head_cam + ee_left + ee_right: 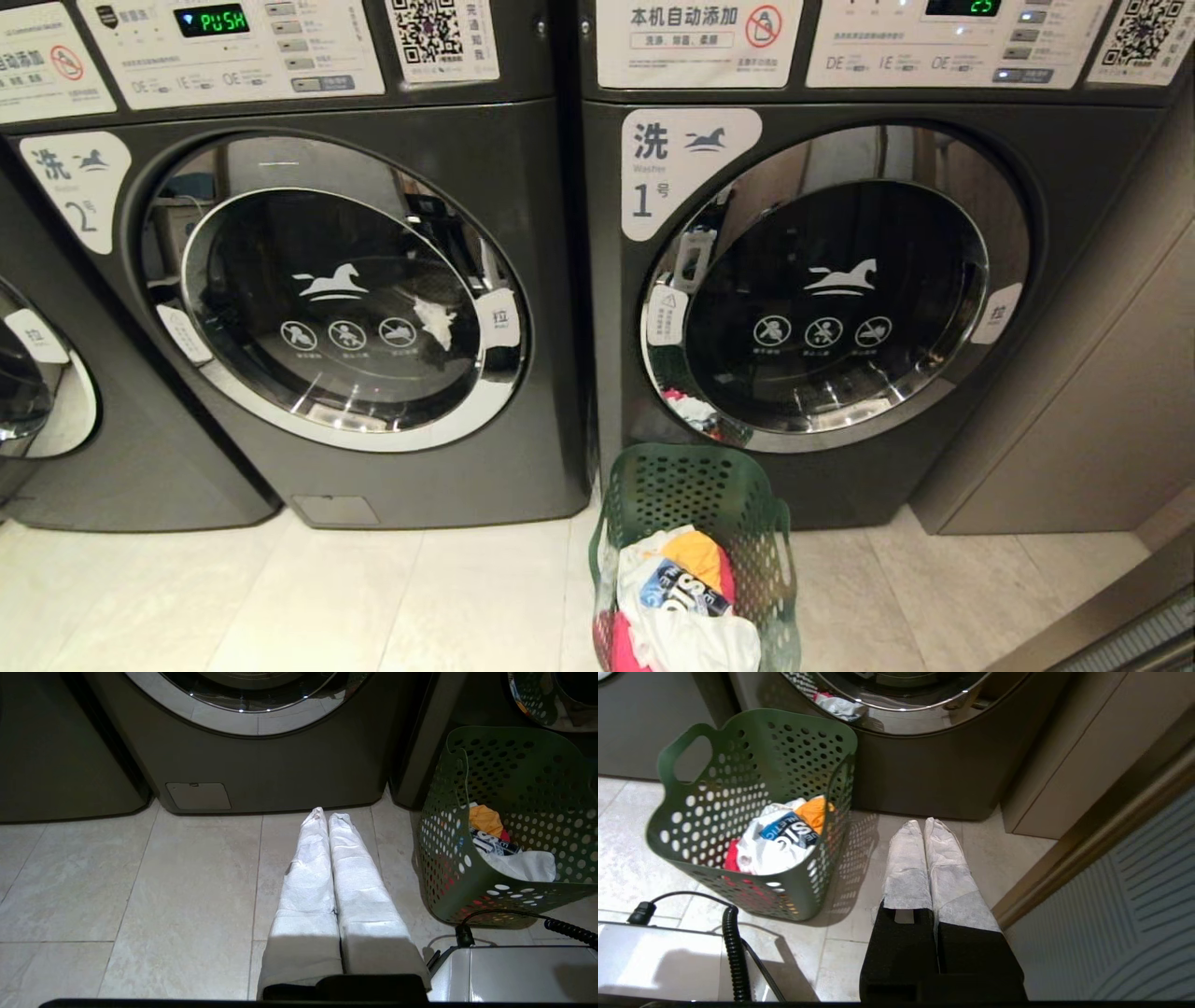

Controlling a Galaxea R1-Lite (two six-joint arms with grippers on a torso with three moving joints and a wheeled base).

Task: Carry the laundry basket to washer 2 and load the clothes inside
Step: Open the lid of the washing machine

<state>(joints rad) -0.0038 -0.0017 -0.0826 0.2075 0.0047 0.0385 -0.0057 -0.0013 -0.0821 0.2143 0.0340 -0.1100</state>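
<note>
Hovering over floor tiles, left gripper [327, 814] jaws pressed together, empty; right gripper [923, 823] same, beside laundry basket [752, 756].

- My head view cuts off the laundry basket [695, 523] at the bottom edge.
- The clothes [677, 602] hide its floor.
- Washer 2 [308, 280] loses its top.

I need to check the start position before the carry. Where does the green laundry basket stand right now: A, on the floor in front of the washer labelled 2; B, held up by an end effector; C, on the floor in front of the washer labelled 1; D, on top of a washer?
C: the laundry basket sits on the floor tiles below the door of washer 1, to the right of washer 2.
</note>
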